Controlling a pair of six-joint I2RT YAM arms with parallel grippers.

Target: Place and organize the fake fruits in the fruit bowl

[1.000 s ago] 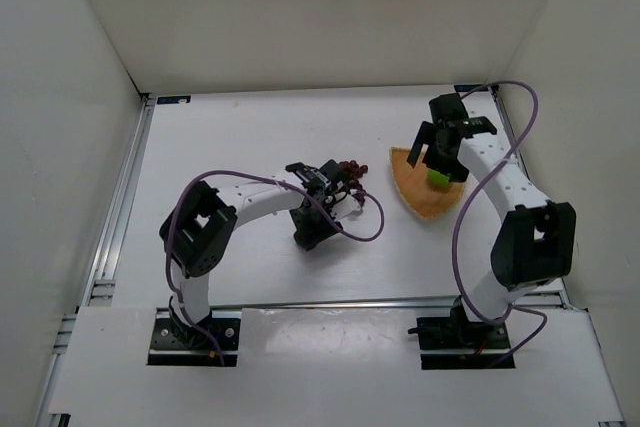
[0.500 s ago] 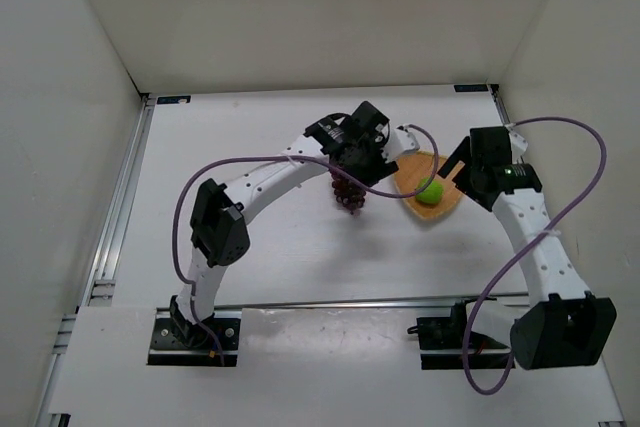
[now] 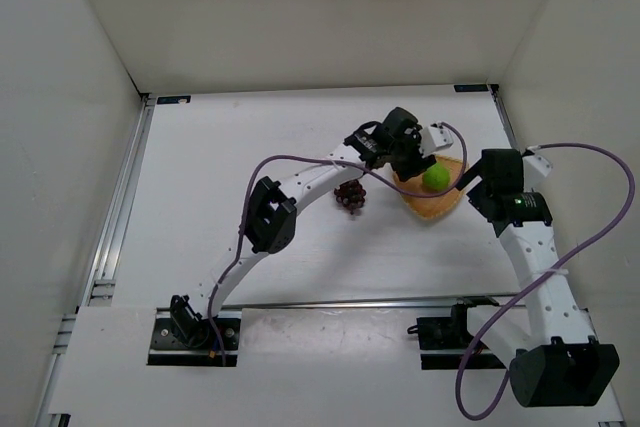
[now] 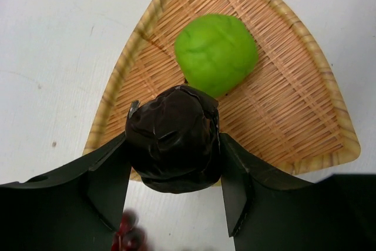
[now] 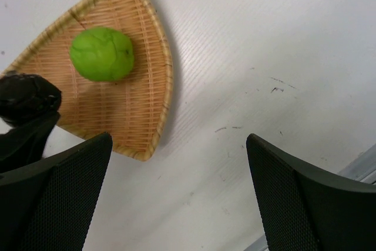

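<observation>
The fruit bowl (image 3: 431, 213), a tan woven triangular basket, lies at the right centre of the table. The bright green round fruit (image 3: 434, 178) rests inside it, also in the left wrist view (image 4: 215, 54) and the right wrist view (image 5: 101, 54). My left gripper (image 3: 405, 152) is shut on the near-black round fruit (image 4: 173, 139) and holds it over the basket's near-left rim (image 4: 111, 95). The dark red-purple grape bunch (image 3: 350, 195) lies on the table left of the basket. My right gripper (image 5: 176, 198) is open and empty, just right of the basket (image 5: 154, 116).
White walls enclose the table on the left, back and right. A metal rail (image 3: 120, 207) runs along the left edge. The left arm's purple cable (image 3: 300, 159) arcs above the table beside the grapes.
My left arm has reached right, bringing the near-black fruit over the basket. The grape bunch stays on the table. My right gripper has drawn back from the basket, leaving the green fruit in it.
</observation>
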